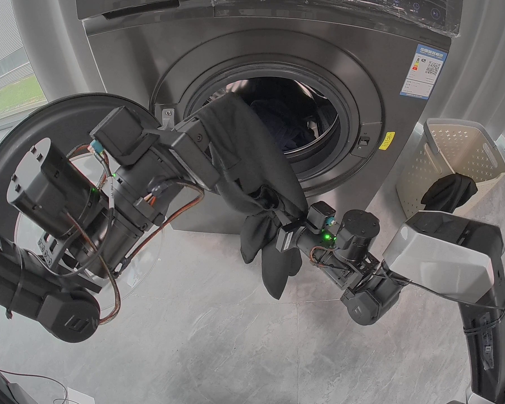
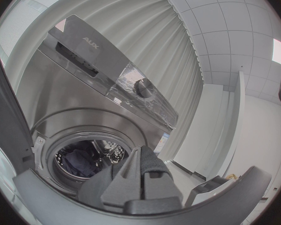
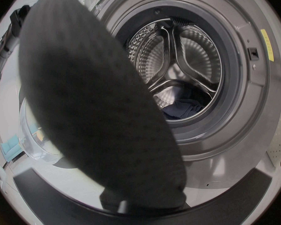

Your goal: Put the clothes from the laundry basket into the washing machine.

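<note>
**Black garment at the drum mouth, both hands on it**

Left hand: pressed together on a fold of the black garment, held up at the left edge of the washing machine opening.

Right hand: lower and farther out from the machine, buried in bunched cloth. We read it as pinching the garment's lower part, but the fabric hides the jaws, so this is probable, not certain.

Between the two hands the garment slopes from the drum mouth down and outward. Its tails hang free below the right hand, above the floor.

Dark blue clothes lie in the drum. The door stands open to the left. The laundry basket stands right of the machine, with another dark garment draped over its rim.

Risks, our judgement:
- Most of the cloth is outside the mouth, so an early release would likely drop it to the floor.
- The hanging tails may catch on the lower rim of the opening during the push inward.
- Cloth hangs across much of the right wrist camera's sight, so that arm would be guided nearly blind.
</note>
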Motion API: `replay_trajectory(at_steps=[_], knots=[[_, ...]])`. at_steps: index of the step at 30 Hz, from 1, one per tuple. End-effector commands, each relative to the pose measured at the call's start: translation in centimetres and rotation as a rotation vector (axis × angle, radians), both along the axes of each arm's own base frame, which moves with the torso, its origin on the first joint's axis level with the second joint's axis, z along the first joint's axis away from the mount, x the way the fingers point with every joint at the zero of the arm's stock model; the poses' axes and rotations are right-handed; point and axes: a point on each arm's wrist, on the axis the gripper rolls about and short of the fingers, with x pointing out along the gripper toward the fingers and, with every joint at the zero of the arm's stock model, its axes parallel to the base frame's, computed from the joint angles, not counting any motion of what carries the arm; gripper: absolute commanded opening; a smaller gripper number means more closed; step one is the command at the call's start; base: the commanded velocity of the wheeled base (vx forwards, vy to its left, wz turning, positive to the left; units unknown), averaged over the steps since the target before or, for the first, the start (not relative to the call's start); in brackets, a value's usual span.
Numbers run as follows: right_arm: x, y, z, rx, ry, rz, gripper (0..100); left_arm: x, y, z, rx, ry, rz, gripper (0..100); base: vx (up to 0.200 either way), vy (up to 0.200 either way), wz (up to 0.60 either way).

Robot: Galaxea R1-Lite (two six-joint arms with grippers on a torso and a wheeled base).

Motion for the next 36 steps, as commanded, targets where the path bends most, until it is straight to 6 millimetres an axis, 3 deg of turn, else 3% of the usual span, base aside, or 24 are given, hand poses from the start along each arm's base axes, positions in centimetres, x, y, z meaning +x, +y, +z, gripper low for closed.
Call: replay_trajectory(at_steps=[1,5,9,10,11,17,24,25,29,30,36], knots=[[-2.1,-1.9,4.3,0.026,-0.037,-0.009,0,1.5,1.9,-1.0,0.028,0.034,0.084,0,0.0,0.0,0.0],[-4.3,-3.8,8.7,0.064,-0.099,-0.017,0,2.3,2.9,-4.3,0.097,0.127,0.12,0,0.0,0.0,0.0],[-6.0,-4.9,10.8,0.08,-0.126,-0.016,0,3.2,3.1,-7.3,0.167,0.212,0.151,0,0.0,0.0,0.0],[-6.0,-4.9,10.8,0.08,-0.126,-0.016,0,3.2,3.1,-7.3,0.167,0.212,0.151,0,0.0,0.0,0.0],[-6.9,-5.1,11.3,0.085,-0.127,-0.009,0,3.8,3.2,-9.0,0.21,0.256,0.165,0,0.0,0.0,0.0],[-8.4,-5.3,12.0,0.093,-0.127,0.01,0,5.1,2.3,-13.0,0.301,0.343,0.164,0,0.0,0.0,0.0],[-8.6,-5.2,12.0,0.096,-0.127,0.013,0,6.3,1.8,-13.7,0.302,0.341,0.181,0,0.0,0.0,0.0],[-8.5,-5.3,12.0,0.096,-0.127,0.01,0,6.2,1.8,-13.7,0.302,0.344,0.179,100,0.0,0.0,0.0],[-8.4,-5.5,12.2,0.099,-0.134,0.004,0,5.5,2.0,-14.6,0.329,0.381,0.171,100,0.0,0.0,0.0],[-8.3,-5.5,12.3,0.102,-0.138,0.001,0,4.3,2.4,-16.1,0.381,0.441,0.155,100,0.0,0.0,0.0],[-8.2,-5.5,12.3,0.103,-0.139,-0.001,0,1.5,2.7,-18.8,0.531,0.506,0.062,100,0.0,0.0,0.0]])
